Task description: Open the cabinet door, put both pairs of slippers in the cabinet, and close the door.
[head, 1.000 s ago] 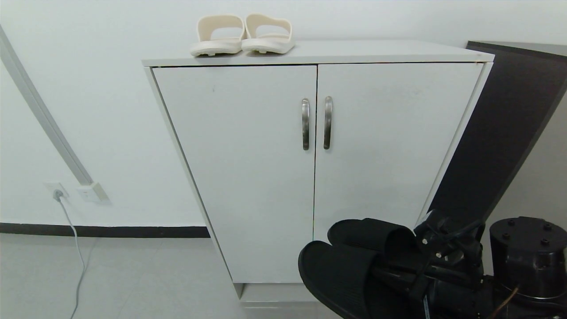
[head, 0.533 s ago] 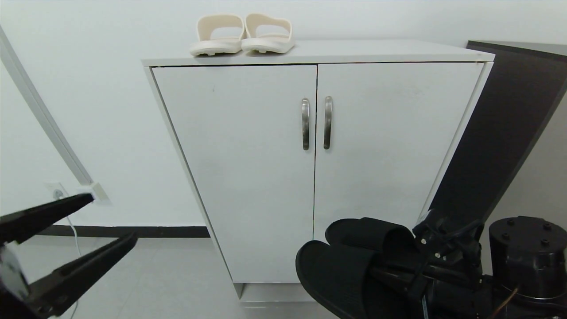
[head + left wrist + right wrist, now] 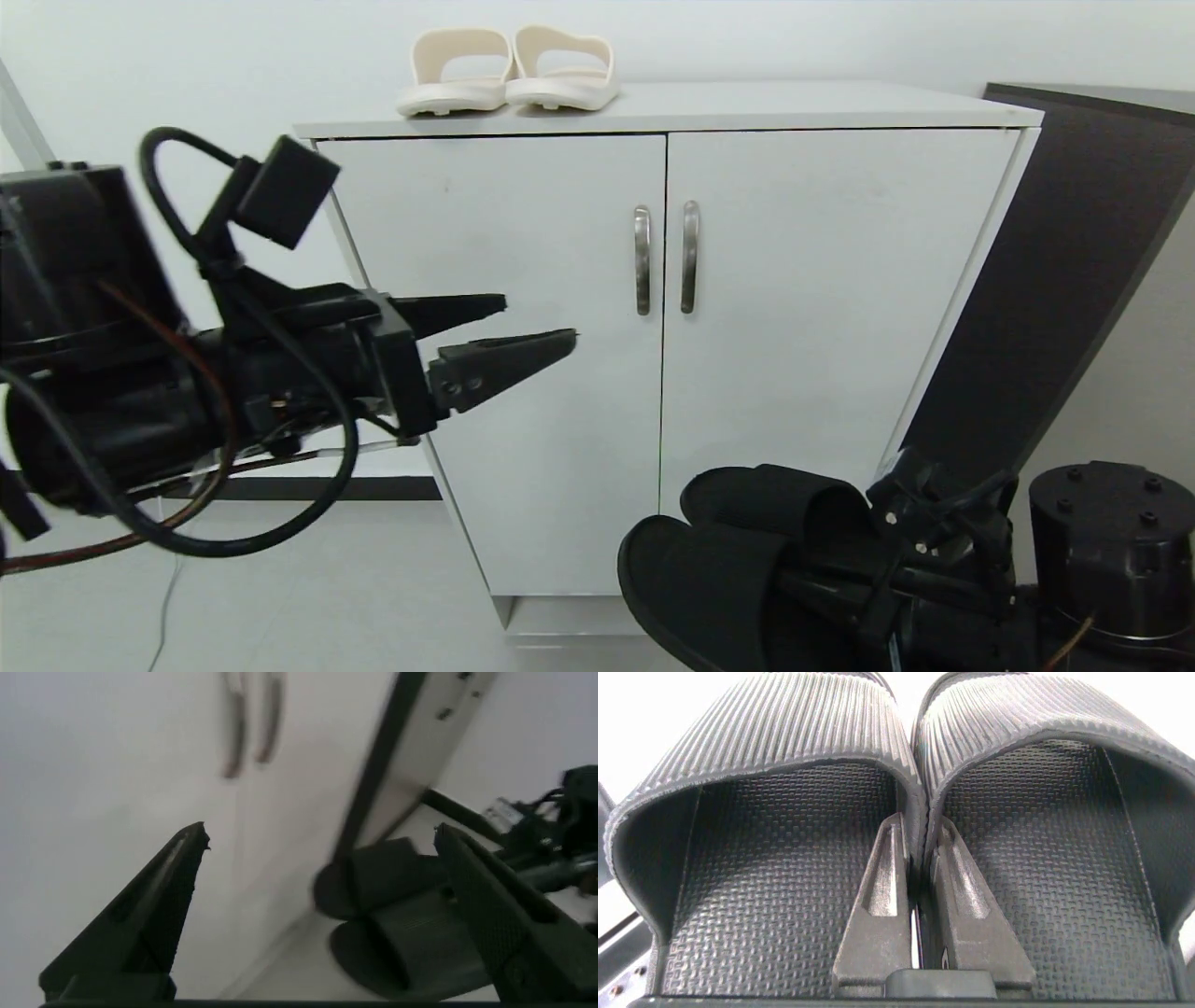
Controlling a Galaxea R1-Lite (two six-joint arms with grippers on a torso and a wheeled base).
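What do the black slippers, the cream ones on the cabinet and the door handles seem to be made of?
The black slippers look like rubber or foam: matte, ribbed straps, stippled footbeds. The cream slippers seem moulded foam or rubber: smooth, matte, no visible seams. The door handles are probably brushed metal, given their dull silvery sheen.

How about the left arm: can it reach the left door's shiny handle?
Probably yes. The open left gripper faces the silver metal handle on the white cabinet's left door, with nothing between them.
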